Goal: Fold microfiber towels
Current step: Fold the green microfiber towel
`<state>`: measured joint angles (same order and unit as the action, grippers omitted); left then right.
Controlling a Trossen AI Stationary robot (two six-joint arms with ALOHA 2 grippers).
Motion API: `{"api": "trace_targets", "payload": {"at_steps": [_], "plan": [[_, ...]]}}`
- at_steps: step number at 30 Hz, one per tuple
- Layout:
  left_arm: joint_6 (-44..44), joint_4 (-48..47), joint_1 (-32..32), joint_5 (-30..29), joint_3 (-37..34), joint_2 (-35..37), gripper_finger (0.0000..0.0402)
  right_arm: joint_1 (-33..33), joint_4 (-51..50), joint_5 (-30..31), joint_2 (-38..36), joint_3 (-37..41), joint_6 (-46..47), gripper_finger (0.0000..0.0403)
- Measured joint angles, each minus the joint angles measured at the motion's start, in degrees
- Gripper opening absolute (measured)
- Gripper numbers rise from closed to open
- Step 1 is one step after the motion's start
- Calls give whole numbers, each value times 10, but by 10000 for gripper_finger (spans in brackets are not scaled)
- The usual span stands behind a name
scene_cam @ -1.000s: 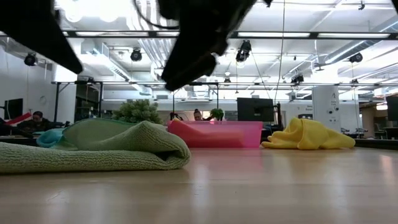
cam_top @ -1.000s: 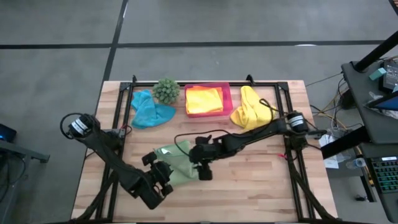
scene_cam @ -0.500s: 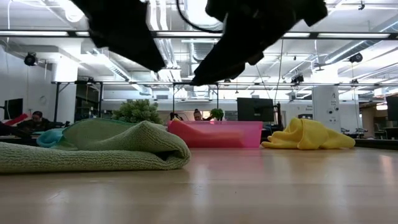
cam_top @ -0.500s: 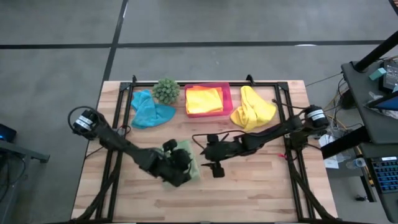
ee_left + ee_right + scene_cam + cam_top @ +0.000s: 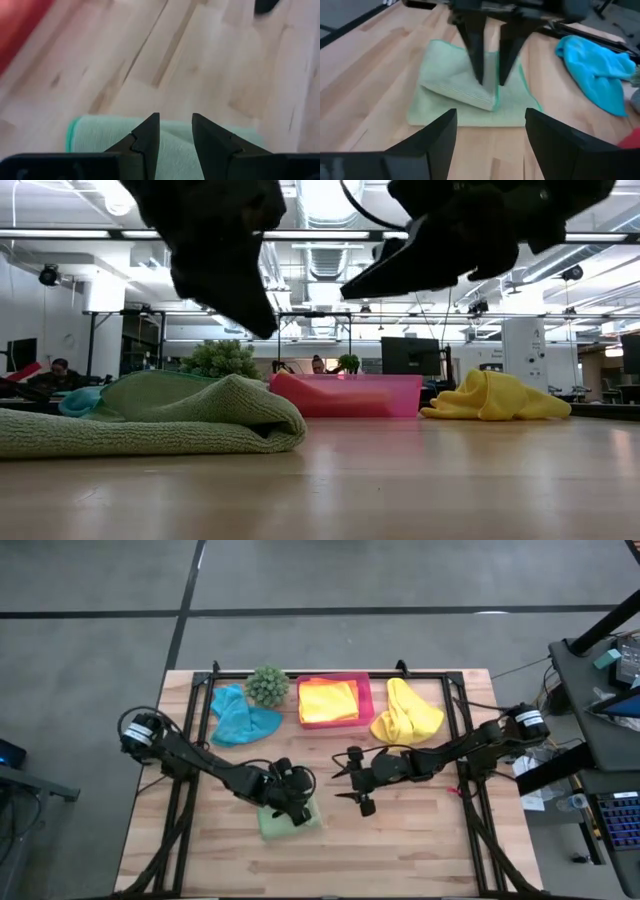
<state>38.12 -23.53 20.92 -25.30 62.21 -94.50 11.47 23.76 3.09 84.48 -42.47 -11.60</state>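
Wooden tabletop (image 5: 420, 830) under me — my left gripper (image 5: 489, 75) hovers, fingers slightly parted and empty, over the half-folded light green towel (image 5: 455, 85); right gripper (image 5: 358, 783) half open (also empty). Next, probably another fold.

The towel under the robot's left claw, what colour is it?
Light green. The towel under the left gripper shows best in the right wrist view.

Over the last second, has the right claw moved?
Yes. In the high view the right claw has pulled back rightward off the folded light green microfiber towel, toward the yellow towel.
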Motion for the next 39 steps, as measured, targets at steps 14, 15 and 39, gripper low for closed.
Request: {"api": "trace_targets", "payload": {"at_steps": [14,15,39], "plan": [[42,171,-30,11,-119,0,100,-14,70,-1,0,54,0,224],[50,170,-30,11,-124,0,100,-14,72,-1,0,54,0,224],[18,171,-19,128,-106,-39,7,-14,79,-1,0,57,-4,224]]}}
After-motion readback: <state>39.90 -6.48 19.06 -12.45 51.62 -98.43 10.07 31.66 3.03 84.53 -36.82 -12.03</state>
